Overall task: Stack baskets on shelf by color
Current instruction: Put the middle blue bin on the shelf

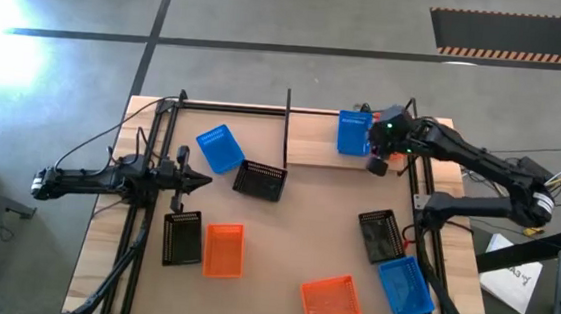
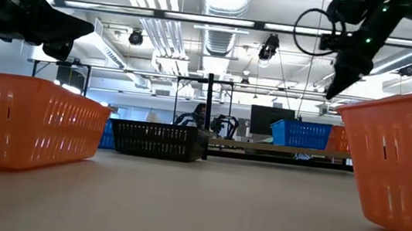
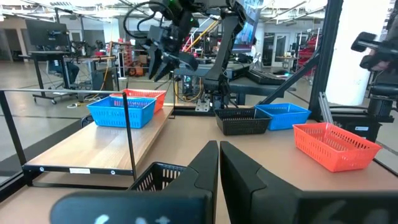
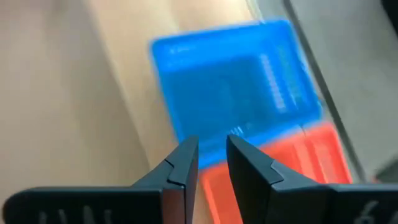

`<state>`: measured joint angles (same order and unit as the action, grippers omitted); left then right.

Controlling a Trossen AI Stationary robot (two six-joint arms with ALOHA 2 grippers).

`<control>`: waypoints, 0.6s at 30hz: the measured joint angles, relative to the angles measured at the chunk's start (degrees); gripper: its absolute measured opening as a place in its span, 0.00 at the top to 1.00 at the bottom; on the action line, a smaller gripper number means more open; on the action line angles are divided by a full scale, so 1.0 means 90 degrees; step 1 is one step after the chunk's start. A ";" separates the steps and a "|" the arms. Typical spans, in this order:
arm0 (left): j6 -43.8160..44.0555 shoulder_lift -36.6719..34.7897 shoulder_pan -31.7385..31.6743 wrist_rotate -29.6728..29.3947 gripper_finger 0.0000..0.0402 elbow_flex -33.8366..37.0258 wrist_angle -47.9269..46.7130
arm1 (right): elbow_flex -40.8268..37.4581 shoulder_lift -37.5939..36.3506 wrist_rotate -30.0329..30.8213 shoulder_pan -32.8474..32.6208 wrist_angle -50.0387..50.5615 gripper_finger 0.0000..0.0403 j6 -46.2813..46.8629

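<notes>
Right pincer (image 4: 208, 163) narrow, holds nothing, above blue basket (image 1: 353, 133) on shelf (image 1: 312, 139), orange basket (image 3: 146, 96) beside it. Left pincer (image 3: 217, 163) shut, waits. Seven baskets left on tabletop (image 1: 284, 238).

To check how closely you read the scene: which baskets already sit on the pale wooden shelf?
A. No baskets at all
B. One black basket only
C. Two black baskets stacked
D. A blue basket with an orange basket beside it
D: the left wrist view shows a blue basket and an orange basket side by side on the shelf, under the right gripper.
</notes>
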<state>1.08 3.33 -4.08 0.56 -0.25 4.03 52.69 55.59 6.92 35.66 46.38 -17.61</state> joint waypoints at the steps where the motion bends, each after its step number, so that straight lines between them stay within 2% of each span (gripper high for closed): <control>1: 0.0000 0.0000 -0.0001 0.0002 1.00 0.0000 0.0000 | -0.0042 -0.0080 0.0191 0.0073 0.0057 0.83 0.0253; 5: -0.0001 0.0000 0.0000 0.0001 1.00 0.0000 0.0001 | -0.0254 -0.0209 0.0954 0.0385 0.0125 0.87 0.0830; 13: 0.0000 0.0000 0.0000 0.0000 1.00 0.0000 0.0000 | -0.0489 0.0376 0.0839 0.0937 0.0056 0.97 0.0859; 18: 0.0000 0.0000 -0.0001 0.0002 1.00 0.0000 0.0000 | -0.0462 0.0903 0.0447 0.1042 -0.0004 0.98 0.0782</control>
<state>1.08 3.33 -4.09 0.57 -0.25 4.03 48.53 63.71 10.94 45.04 46.34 -10.58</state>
